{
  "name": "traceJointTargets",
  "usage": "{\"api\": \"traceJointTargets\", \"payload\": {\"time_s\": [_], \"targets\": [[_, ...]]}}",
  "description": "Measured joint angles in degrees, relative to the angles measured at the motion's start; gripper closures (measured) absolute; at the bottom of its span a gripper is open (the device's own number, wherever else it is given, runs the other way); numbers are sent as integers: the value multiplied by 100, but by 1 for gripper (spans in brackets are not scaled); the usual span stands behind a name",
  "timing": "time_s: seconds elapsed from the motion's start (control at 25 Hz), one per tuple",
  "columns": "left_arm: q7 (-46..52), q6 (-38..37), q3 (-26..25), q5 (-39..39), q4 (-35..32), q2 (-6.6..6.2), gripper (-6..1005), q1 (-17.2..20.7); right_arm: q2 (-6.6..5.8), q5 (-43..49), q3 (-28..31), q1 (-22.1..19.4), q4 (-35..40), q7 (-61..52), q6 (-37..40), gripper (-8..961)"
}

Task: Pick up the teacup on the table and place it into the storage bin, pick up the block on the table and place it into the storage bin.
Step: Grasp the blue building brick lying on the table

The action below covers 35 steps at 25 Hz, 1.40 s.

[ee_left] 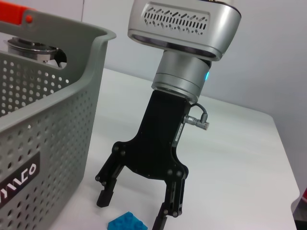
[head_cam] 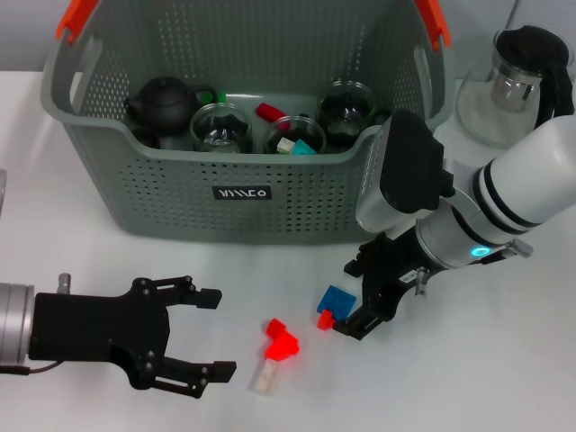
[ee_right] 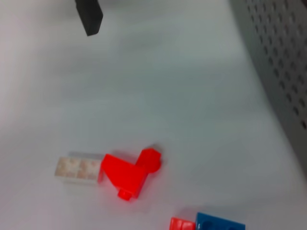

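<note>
Right end effector (head_cam: pixel 353 310): fingers spread wide, straddling blue block (head_cam: pixel 337 298) on white surface (head_cam: pixel 468 360), just in front of storage bin (head_cam: pixel 243 193). Left end effector (head_cam: pixel 214 331): spread wide, holding nothing, raised near red block (head_cam: pixel 281 342). Storage bin contents: teapot (head_cam: pixel 164 103), glass teacups (head_cam: pixel 219 126), small blocks.
</note>
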State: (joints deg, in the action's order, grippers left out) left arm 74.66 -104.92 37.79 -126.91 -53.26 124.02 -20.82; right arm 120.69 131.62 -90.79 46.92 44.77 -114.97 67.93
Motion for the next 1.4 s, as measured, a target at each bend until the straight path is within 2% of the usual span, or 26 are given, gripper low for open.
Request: {"api": "traceJointTargets", "payload": {"time_s": [0.52, 1.4], "targets": [[-31, 25, 0, 0, 0, 0, 54, -8, 25, -328, -428, 28, -5, 1, -371, 11], [4, 24, -9, 0, 0, 0, 53, 0, -28, -365, -439, -44, -20, -96, -311, 11]]}}
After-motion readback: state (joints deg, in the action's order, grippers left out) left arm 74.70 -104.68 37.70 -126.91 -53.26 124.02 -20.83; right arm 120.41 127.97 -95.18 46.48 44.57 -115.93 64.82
